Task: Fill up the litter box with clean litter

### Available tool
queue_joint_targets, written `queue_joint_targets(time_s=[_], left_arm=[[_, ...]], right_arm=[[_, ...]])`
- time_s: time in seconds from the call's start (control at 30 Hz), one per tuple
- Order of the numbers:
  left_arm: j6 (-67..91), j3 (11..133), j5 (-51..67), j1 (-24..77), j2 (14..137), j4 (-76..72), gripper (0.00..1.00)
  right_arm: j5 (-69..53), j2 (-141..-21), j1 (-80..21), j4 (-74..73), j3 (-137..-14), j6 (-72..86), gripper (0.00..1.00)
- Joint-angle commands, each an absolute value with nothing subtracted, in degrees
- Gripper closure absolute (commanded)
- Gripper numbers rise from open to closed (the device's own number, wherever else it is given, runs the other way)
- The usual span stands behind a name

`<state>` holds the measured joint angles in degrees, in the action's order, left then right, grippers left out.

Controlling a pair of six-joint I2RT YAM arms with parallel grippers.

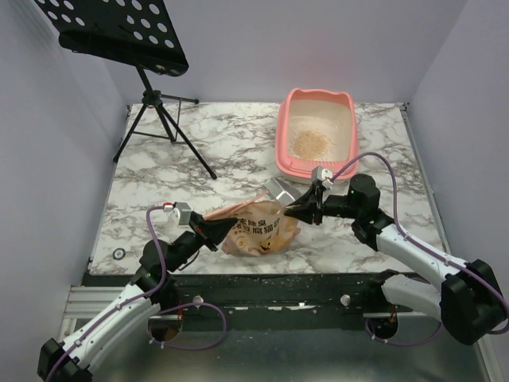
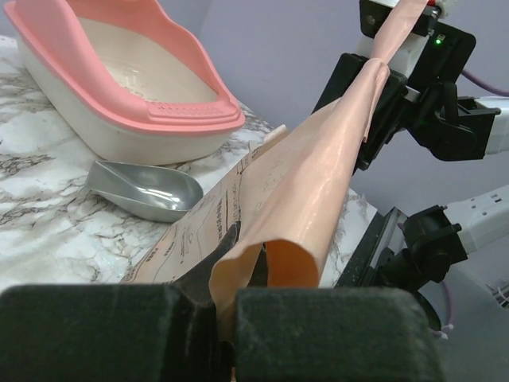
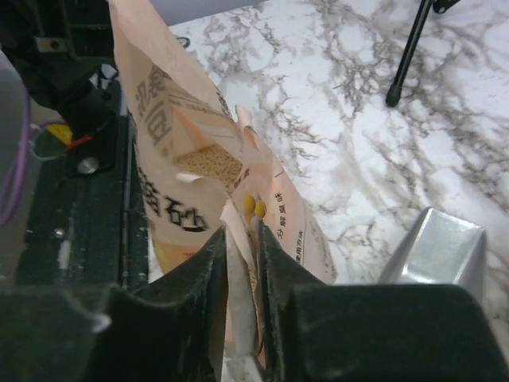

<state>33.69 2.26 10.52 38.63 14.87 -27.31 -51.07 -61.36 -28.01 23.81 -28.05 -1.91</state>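
One pink rectangular plastic litter box (image 1: 283,137), holding one small pile of tan clean litter (image 1: 308,143), sits far back on the marble table (image 1: 199,151), well beyond the left gripper (image 1: 225,231) and right gripper (image 1: 291,211), each clamped on one orange-tan printed paper bag (image 1: 258,232); one grey metal scoop (image 1: 278,189) lies between bag and box

Between bag (image 1: 258,231) and litter box (image 1: 283,135): scoop (image 1: 279,189), seemingly narrowing passage.

One litter box (image 1: 306,169), one bag (image 1: 258,231), one scoop (image 1: 280,189) — one stand (image 1: 119,32).
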Motion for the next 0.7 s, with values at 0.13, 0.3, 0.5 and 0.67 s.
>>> queue_joint_targets(time_s=[0.13, 0.3, 0.5, 0.67], left_arm=[[35.07, 1.84, 7.39, 38.67, 13.19, -32.27, 1.0], [36.03, 5.88, 5.02, 38.76, 12.92, -23.84, 1.0], [42.69, 18.26, 6.41, 38.67, 17.66, -2.06, 1.0], [49.2, 25.39, 12.99, 38.67, 20.65, 12.63, 1.0]], right_arm=[[-55.19, -60.74, -27.95, 32.43, -24.71, 5.09, 1.0], [-53.7, -53.98, -27.25, 33.57, -19.96, 14.83, 1.0], [-50.37, -43.61, -25.66, 21.56, -18.89, 27.49, 0.99], [-51.32, -42.8, -25.49, 7.14, -20.22, 36.63, 0.99]])
